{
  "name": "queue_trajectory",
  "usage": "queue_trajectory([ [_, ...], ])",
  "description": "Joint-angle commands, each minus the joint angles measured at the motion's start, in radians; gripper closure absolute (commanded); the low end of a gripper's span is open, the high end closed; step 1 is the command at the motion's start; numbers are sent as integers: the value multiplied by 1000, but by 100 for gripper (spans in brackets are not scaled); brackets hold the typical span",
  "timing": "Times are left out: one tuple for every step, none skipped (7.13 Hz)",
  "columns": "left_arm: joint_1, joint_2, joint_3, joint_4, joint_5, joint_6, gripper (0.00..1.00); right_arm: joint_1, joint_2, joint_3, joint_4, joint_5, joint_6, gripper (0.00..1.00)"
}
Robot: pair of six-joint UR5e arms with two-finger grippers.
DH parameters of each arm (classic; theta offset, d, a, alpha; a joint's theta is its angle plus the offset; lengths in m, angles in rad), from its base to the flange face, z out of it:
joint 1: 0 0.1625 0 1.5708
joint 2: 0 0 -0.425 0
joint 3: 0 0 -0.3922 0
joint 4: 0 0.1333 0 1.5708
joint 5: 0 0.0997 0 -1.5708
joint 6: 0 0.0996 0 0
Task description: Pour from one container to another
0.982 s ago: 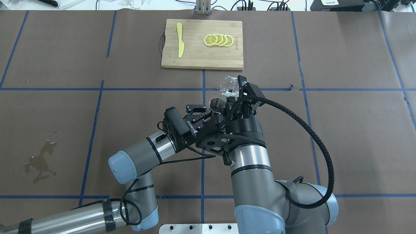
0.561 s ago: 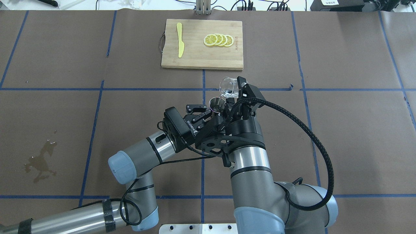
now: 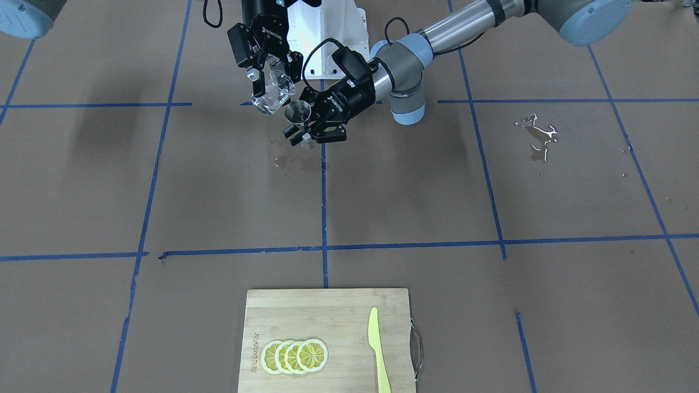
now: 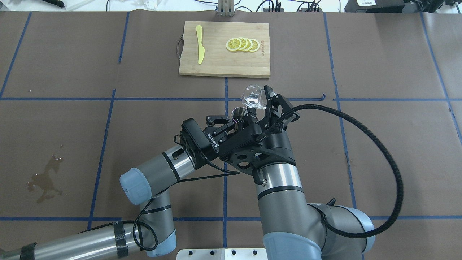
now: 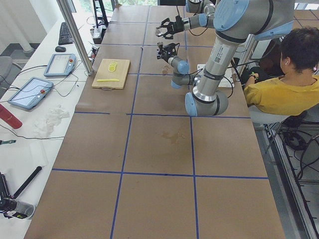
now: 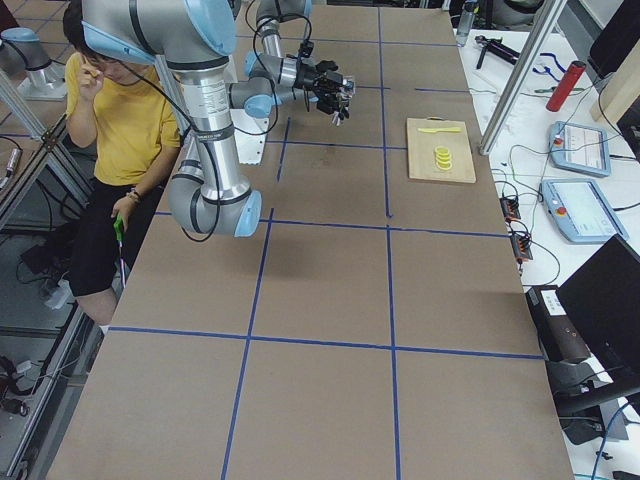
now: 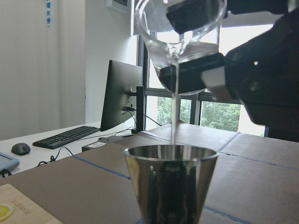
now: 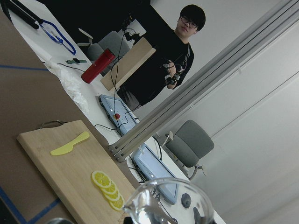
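Glass cup point(image 7: 180, 35), clamped in right gripper point(image 3: 273, 83), tilted at upper centre, lip straight above jigger point(image 7: 171, 184) at lower centre, pinched upright in left gripper point(image 3: 306, 134). Stream point(image 7: 174, 116) landing inside rim.

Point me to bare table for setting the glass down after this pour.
Free: the taped squares on either side of the cutting board, and the square to the robot's right of the right tool. Crowded: centre, where the left tool holds the jigger under the glass cup, with droplets on the paper below. Skip the puddle on the robot's far left.
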Motion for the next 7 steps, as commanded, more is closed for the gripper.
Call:
queue_trajectory([
  [-6, 0, -2, -4, 18, 0, 100, 5, -12, 5, 135, 20, 164, 100],
  [-9, 2, -2, -4, 45, 0, 100, 8, -17, 10, 137, 20, 266, 100],
  [-11, 3, -3, -4, 61, 2, 100, 8, -34, 11, 144, 21, 331, 100],
  [-14, 17, -14, -3, 76, 3, 100, 10, -69, 11, 205, 29, 428, 100],
  [-17, 52, -44, -4, 103, 2, 100, 10, -144, 11, 297, 35, 442, 100],
  [-26, 99, -81, -4, 104, 2, 100, 11, -249, 11, 375, 44, 464, 100],
  [-30, 126, -132, -6, 133, 0, 100, 28, -320, 11, 453, 79, 541, 100],
])
